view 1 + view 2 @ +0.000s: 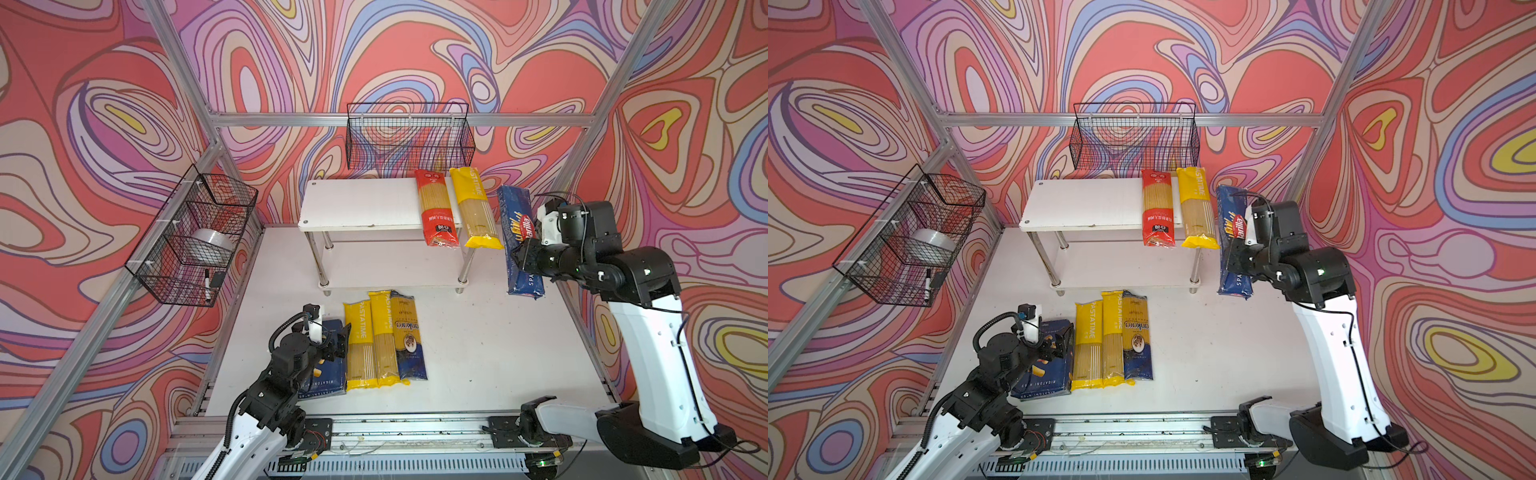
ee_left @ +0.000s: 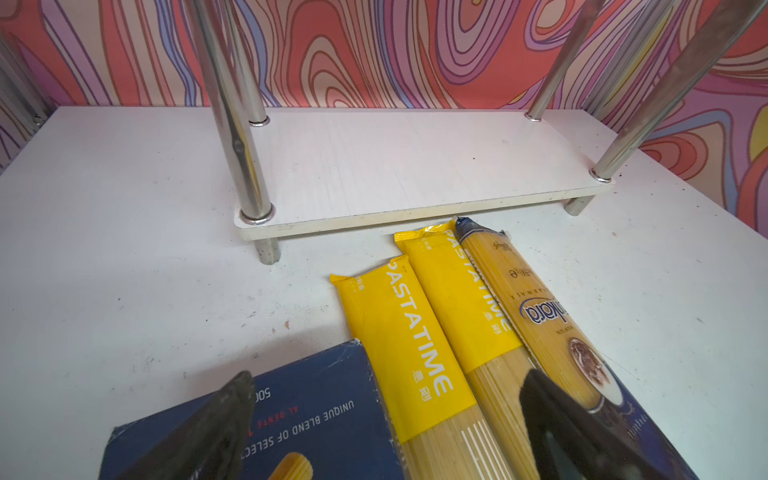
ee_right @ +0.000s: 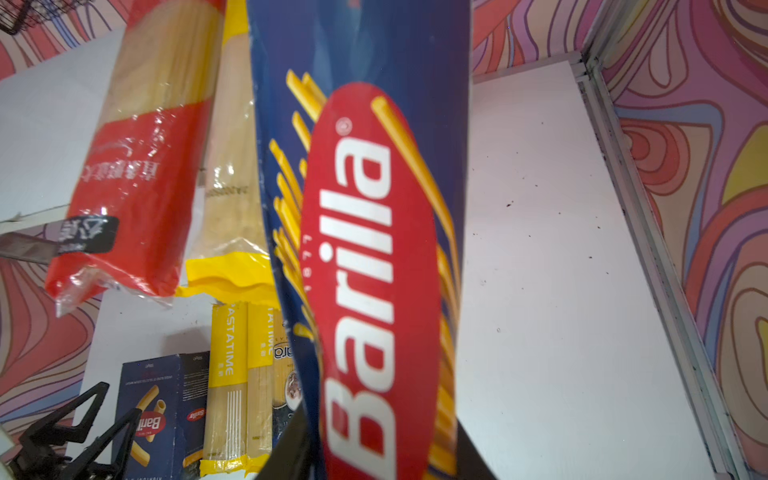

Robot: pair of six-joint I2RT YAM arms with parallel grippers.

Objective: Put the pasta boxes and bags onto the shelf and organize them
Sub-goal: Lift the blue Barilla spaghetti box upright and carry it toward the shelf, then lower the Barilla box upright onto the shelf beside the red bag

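1. The right gripper has its jaws pinched on the middle of the long spaghetti carton. It holds the carton clear of the bench, lengthwise front to back, just beside the right end of the shelf's top board.
2. The left gripper has its jaws spread wide and grips nothing. It hangs low over the wide rigatoni carton, which lies flat near the bench's front left corner.
3. Beside that carton, toward the middle of the bench, lie the first yellow bag, the second yellow bag and the dark blue bag. They are packed side by side, with their far ends close to the front edge of the shelf's lower board.
4. The shelf stands at the back of the bench. On the right end of its top board lie the red bag and the third yellow bag, side by side. Their near ends overhang the front edge.
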